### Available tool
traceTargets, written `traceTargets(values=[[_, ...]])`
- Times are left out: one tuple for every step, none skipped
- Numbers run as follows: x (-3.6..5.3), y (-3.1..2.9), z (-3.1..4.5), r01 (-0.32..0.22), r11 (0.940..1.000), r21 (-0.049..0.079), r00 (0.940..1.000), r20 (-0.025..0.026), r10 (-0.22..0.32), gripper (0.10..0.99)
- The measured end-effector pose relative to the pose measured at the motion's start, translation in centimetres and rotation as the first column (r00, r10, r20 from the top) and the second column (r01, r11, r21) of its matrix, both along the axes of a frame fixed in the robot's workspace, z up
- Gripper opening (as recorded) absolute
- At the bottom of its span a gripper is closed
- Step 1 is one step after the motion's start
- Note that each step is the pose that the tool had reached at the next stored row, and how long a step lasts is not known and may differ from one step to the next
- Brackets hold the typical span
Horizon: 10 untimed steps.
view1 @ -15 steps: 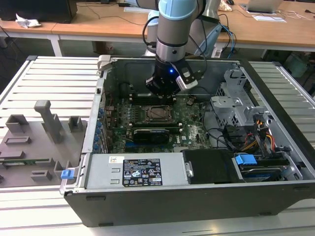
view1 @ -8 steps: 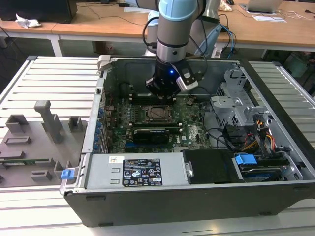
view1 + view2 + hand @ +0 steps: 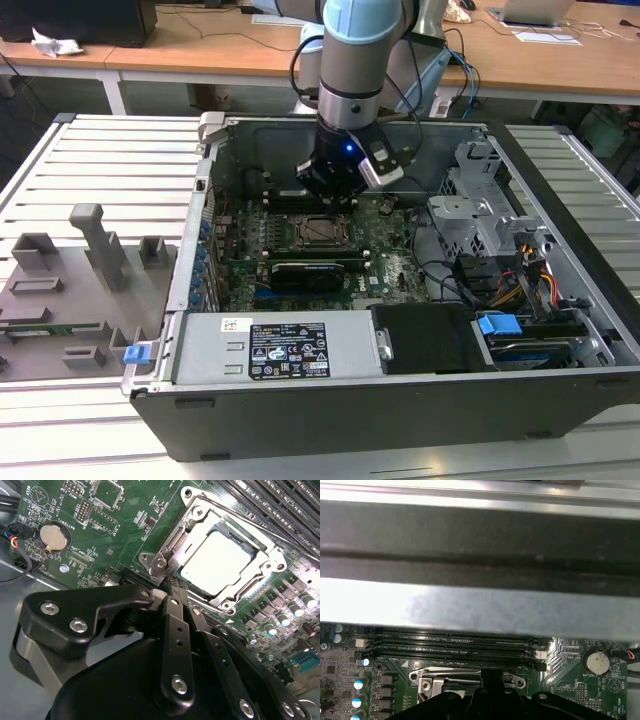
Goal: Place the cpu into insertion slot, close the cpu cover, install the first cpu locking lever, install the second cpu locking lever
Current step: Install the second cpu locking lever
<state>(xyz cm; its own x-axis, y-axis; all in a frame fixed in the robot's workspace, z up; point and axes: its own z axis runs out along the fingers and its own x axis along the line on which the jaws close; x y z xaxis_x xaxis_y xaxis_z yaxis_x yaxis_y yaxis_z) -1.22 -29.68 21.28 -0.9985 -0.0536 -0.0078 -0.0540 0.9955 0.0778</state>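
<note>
Gripper (image 3: 167, 587) fingers pressed together, seemingly empty, tip at socket edge, cpu (image 3: 220, 562) seated silver face up, cpu cover (image 3: 270, 562) closed over it, green motherboard (image 3: 105, 525) beneath.

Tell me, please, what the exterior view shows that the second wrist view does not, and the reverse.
Exterior view: the whole open case, the arm above the motherboard, the black card and the grey fixture tray on the exterior view's left.

Second wrist view: the round coin battery and the fingertips at the socket's edge.

Both: the cpu seated under the closed cpu cover, and the gripper.
</note>
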Motion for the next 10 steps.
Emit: traceTargets(values=[[0.0, -0.09, 0.01, 0.0, 1.0, 0.0, 1.0, -0.0001, 0.0, 0.106], [0.0, -0.19, 0.0, 0.0, 1.0, 0.0, 1.0, 0.0, 0.0, 0.106], [0.0, -0.29, 0.0, 0.0, 1.0, 0.0, 1.0, -0.0001, 0.0, 0.106], [0.0, -0.34, 0.0, 0.0, 1.0, 0.0, 1.0, 0.0, 0.0, 0.106], [0.0, -0.42, 0.0, 0.0, 1.0, 0.0, 1.0, -0.0001, 0.0, 0.106], [0.0, -0.56, 0.0, 0.0, 1.0, 0.0, 1.0, -0.0001, 0.0, 0.106], [0.0, -0.72, 0.0, 0.0, 1.0, 0.0, 1.0, 0.0, 0.0, 0.106], [0.0, -0.81, 0.0, 0.0, 1.0, 0.0, 1.0, 0.0, 0.0, 0.106], [0.0, -0.83, 0.0, 0.0, 1.0, 0.0, 1.0, 0.0, 0.0, 0.106], [0.0, -0.85, 0.0, 0.0, 1.0, 0.0, 1.0, 0.0, 0.0, 0.106]])
